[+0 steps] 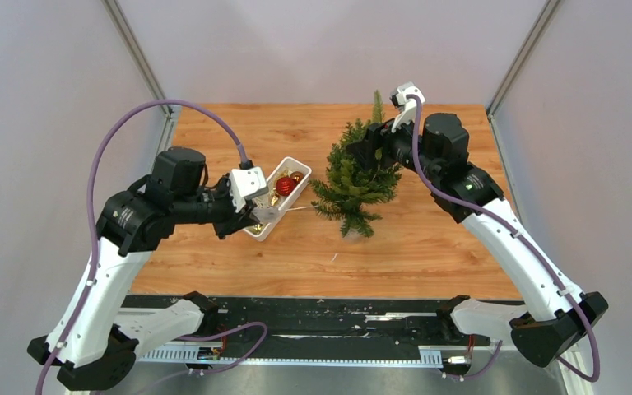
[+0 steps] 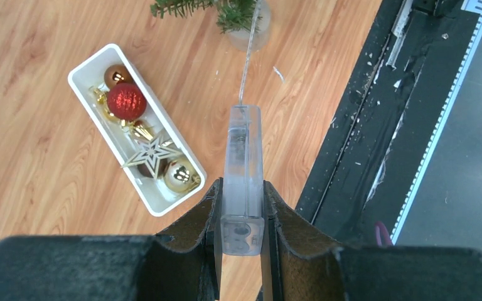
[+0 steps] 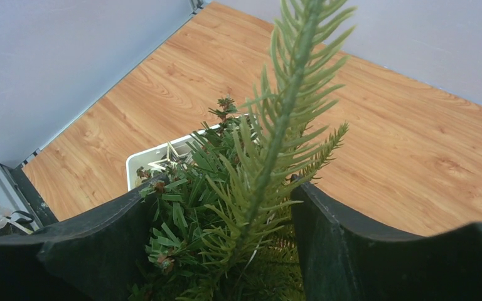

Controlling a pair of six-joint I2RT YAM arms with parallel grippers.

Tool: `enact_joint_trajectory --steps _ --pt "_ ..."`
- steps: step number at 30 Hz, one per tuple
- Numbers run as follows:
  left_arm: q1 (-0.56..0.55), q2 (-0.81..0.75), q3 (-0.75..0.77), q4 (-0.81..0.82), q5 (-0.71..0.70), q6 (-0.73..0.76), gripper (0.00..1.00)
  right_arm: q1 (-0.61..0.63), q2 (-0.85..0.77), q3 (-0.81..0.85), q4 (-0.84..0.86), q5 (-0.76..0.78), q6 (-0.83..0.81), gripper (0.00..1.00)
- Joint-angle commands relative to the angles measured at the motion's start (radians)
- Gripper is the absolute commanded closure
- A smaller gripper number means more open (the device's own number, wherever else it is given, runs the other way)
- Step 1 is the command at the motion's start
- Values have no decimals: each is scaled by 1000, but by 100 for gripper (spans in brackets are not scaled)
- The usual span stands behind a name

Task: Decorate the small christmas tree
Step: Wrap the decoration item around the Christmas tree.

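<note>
The small christmas tree [image 1: 354, 185] stands mid-table on a clear round base [image 2: 251, 28]. My right gripper [image 1: 370, 146] is open around the tree's upper part; in the right wrist view the tip and branches [image 3: 270, 157] fill the gap between the fingers of my right gripper [image 3: 226, 188]. My left gripper [image 1: 265, 216] is shut on a clear plastic battery box [image 2: 243, 175], held above the table by the tray's near end. A thin wire [image 2: 246, 63] runs from the box toward the tree. The white tray [image 1: 296, 162] holds a red ball [image 2: 126, 101], a gold star [image 2: 154, 153] and gold balls.
The tray [image 2: 88, 66] lies left of the tree; its end shows behind the branches in the right wrist view [image 3: 139, 164]. A black rail [image 1: 321, 317] runs along the table's near edge. Grey walls close in the back and sides. A small white scrap [image 1: 333, 257] lies on the wood.
</note>
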Motion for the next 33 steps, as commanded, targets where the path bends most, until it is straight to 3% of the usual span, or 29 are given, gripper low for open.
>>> enact_joint_trajectory --steps 1,7,15,18,21,28,33 --pt "5 -8 -8 45 10 0 100 3 -6 -11 10 8 -18 33" --pt "5 -5 47 3 193 -44 100 2 -11 -15 8 3 -18 33" --pt "6 16 241 -96 376 -22 100 4 -5 -28 9 -8 -32 55" --pt "6 16 349 -122 366 -19 100 3 -2 -27 9 -1 -37 56" --pt "6 13 371 -143 357 -9 100 2 9 -26 10 -3 -40 67" --pt "5 -4 334 -193 272 37 100 2 13 -24 11 -1 -44 69" --pt "5 -42 212 -237 195 72 100 0 20 -18 11 1 -51 74"
